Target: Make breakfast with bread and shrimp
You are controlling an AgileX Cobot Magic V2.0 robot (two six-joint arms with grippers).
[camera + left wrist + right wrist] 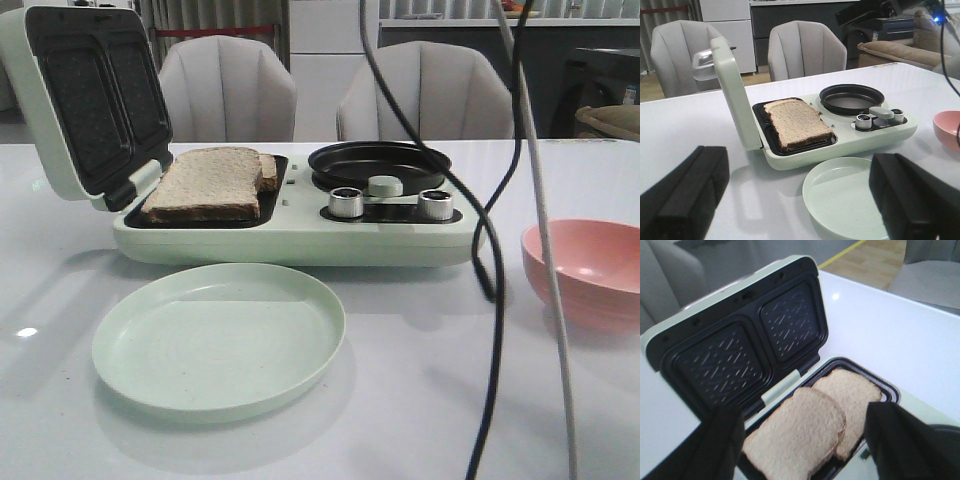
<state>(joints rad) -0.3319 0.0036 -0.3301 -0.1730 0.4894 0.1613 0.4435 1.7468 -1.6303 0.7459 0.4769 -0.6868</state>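
Two slices of bread lie overlapping in the open sandwich maker's (300,243) left tray: a near slice (205,183) and one behind it (268,170). The left wrist view shows the same bread (797,124). My right gripper (810,450) is open, still well above and away from the near slice (795,435), with the other slice (852,390) beyond. My left gripper (797,200) is open and empty over the table by the pale green plate (840,200). No shrimp shows in any view. Neither gripper appears in the front view.
The maker's ridged lid (85,100) stands open at the left. A round black pan (380,160) and two metal knobs (346,202) take up its right half. The plate (220,335) lies in front, a pink bowl (585,265) at the right. Cables (490,250) hang across the front view.
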